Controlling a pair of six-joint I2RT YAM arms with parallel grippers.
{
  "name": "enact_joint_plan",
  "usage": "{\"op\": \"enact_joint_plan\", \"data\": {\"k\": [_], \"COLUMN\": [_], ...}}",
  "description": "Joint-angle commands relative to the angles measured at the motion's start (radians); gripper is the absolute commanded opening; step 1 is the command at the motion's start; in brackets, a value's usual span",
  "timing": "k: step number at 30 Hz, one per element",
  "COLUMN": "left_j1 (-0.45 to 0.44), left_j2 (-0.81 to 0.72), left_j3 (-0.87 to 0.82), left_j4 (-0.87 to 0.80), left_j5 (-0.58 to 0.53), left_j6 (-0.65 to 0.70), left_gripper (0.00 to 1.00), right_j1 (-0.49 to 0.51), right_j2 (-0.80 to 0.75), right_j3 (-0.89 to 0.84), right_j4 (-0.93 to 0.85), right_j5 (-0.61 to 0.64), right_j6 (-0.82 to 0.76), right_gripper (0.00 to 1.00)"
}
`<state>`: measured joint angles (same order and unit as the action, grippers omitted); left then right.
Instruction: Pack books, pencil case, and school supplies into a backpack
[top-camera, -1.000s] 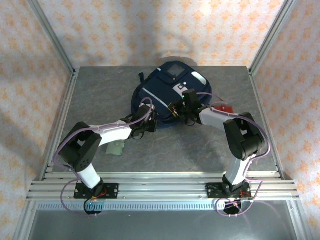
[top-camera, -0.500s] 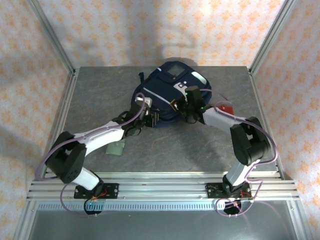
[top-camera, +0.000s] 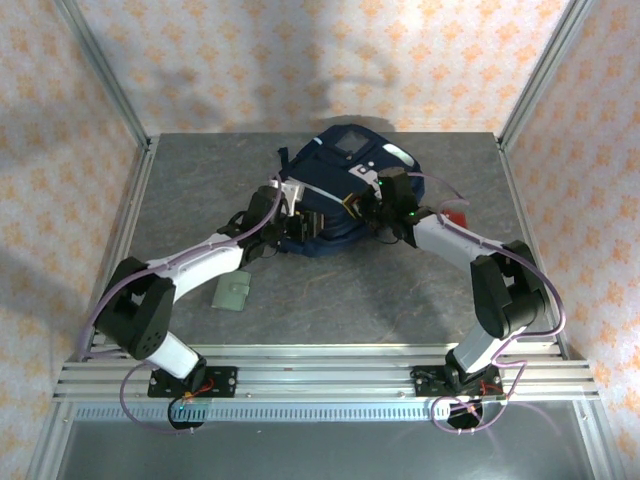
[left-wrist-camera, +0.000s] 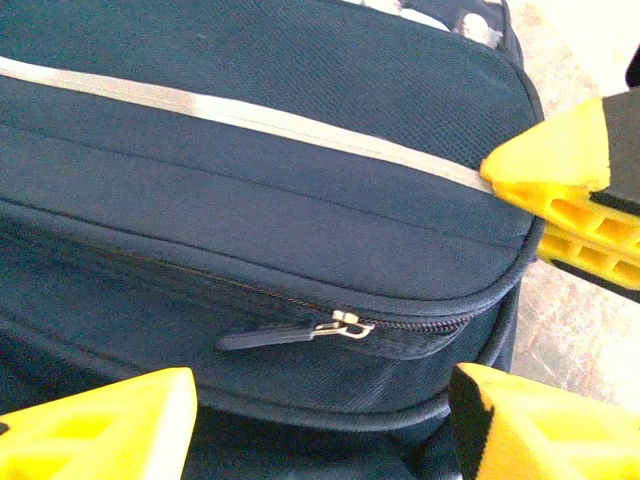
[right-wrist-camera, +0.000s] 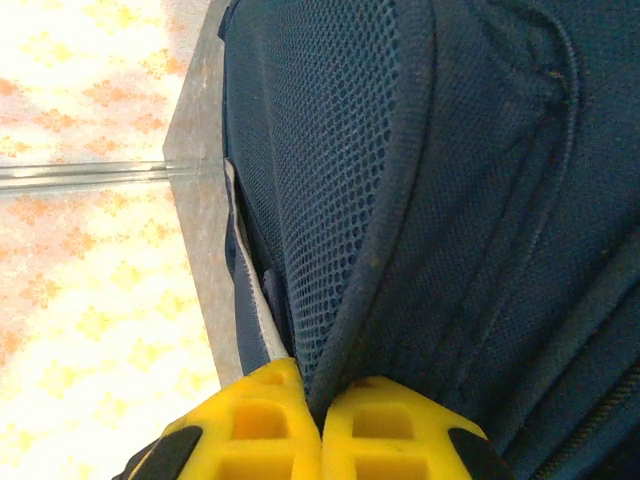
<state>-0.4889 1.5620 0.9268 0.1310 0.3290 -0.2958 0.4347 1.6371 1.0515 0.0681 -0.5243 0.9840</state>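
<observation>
No text, brand, number or sign can be read. Pale patches (top-camera: 351, 143) on the backpack (top-camera: 330, 172), beyond the right gripper (top-camera: 373, 207), are seen too small for lettering to be made out.
</observation>
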Motion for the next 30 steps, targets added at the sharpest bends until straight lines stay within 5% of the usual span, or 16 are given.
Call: {"op": "enact_joint_plan", "data": {"k": [1,14,25,30], "left_j1": [0.009,0.059,0.112,0.112], "left_j2": [0.036,0.056,0.061,0.101], "left_j3": [0.03,0.002,0.009,0.066], "left_j4": [0.08,0.203,0.226,0.225], "left_j5": [0.088,0.068,0.161,0.32], "left_j6": [0.035,0.029,0.021,0.059], "left_gripper": [0.69,0.71,0.71,0.69], "right_j1": [0.002,-0.003,-0.013,-0.013], "right_j2": [-0.042,-0.03,-0.003,0.014], "right_j3": [0.077,0.111,0.182,0.188], "right_j4": [0.092,0.064,0.042,0.041], "right_j5": [-0.089,-0.15,-0.206,-0.241], "right_j6": [-0.042,-0.098,-0.117,-0.123], "right_gripper": [0.0,0.0,0.0,0.0]}}
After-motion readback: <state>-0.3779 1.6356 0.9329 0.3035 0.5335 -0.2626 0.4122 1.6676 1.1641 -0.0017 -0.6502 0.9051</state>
